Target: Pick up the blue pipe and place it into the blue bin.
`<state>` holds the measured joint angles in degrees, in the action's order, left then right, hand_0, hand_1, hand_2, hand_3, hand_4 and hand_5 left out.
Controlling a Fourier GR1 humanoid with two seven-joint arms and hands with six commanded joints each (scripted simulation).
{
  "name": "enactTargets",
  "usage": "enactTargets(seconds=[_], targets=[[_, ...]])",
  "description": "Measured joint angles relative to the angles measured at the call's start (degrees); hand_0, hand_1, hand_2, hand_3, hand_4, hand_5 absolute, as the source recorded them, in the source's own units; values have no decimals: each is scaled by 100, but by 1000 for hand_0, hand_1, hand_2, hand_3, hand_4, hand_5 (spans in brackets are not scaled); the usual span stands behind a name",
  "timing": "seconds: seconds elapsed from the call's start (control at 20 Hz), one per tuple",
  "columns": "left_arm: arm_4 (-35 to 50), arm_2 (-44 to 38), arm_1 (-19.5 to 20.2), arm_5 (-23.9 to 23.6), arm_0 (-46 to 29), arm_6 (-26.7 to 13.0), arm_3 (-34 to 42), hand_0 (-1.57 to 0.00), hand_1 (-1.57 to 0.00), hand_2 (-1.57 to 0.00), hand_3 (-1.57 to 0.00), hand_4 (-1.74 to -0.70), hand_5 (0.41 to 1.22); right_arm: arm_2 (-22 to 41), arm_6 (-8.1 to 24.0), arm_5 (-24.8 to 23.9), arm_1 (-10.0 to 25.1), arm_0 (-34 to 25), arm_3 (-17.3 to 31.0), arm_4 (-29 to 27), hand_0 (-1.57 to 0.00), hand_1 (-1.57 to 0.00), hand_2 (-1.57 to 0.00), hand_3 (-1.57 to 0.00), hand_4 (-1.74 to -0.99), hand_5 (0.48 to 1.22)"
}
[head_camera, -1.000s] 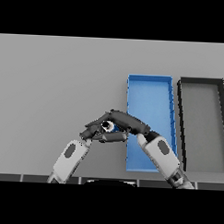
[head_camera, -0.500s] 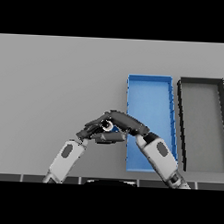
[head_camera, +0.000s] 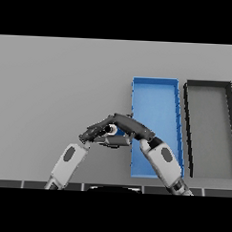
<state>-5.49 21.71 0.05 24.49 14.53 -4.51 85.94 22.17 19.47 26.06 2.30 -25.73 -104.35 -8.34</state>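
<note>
Blue pipe (head_camera: pixel 114 130): pinched between fingers of left hand (head_camera: pixel 95 132) and right hand (head_camera: pixel 132 126), just left of blue bin (head_camera: pixel 155 82). Barely shifted over last second; no carry toward bin yet. Dark bin (head_camera: pixel 208 84) beyond. Grey counter (head_camera: pixel 57 82).

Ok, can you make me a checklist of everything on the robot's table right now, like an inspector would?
Surface: grey table, bare on its left side.
Job's things: blue pipe between both hands, only its pale end and a bit of its blue body showing, left of the blue bin; nothing seen inside the bin.
Clutter: black bin right of the blue one; nothing seen inside it.
Hands: left hand and right hand meet over the pipe, fingers curled round it.
Cables: nothing seen.
Surroundings: dark strip with pale lines and a black rounded object at the near edge.
</note>
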Motion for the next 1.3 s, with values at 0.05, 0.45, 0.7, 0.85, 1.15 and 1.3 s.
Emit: enactTargets(seconds=[0.05, 0.45, 0.7, 0.85, 1.15, 1.3], targets=[[3, 45, -21, 17, -49, -25, 31, -32, -30, -29, -23, -967, 544, -62, -23, -30, -38, -45, 39, 31, -1571, -1571, -1571, -1570, -1497, 1220], [-89, 132, -46, -99, -119, -197, 95, -5, -4, -4, -3, -965, 479, -1040, 1269, -465, -258, -1099, -171, -1374, -1571, -1571, -1571, -1571, -1495, 1221], [-83, 119, 13, -90, -166, -127, 179, -1, -1, -1, 0, -949, 471, -1965, 1422, -1051, 54, -2288, 149, -2008, -1571, -1571, -1571, -1571, -1497, 1221], [-114, 140, 112, -56, -273, 39, 239, 0, 0, 0, 0, -948, 466, -2484, 1338, -1275, 431, -2721, 466, -1792, -1571, -1571, -1571, -1571, -1498, 1221], [-84, 92, 136, -114, -298, -174, 374, 1, 1, 1, 1, -950, 472, -3055, 1361, -1273, 892, -2424, 1052, -1006, -1571, -1571, -1571, -1571, -1499, 1221], [-133, 59, 130, -156, -204, -139, 292, 1, 1, 1, 1, -943, 465, -3214, 1493, -1169, 990, -2026, 1134, -764, -1571, -1571, -1571, -1571, -1499, 1221]])
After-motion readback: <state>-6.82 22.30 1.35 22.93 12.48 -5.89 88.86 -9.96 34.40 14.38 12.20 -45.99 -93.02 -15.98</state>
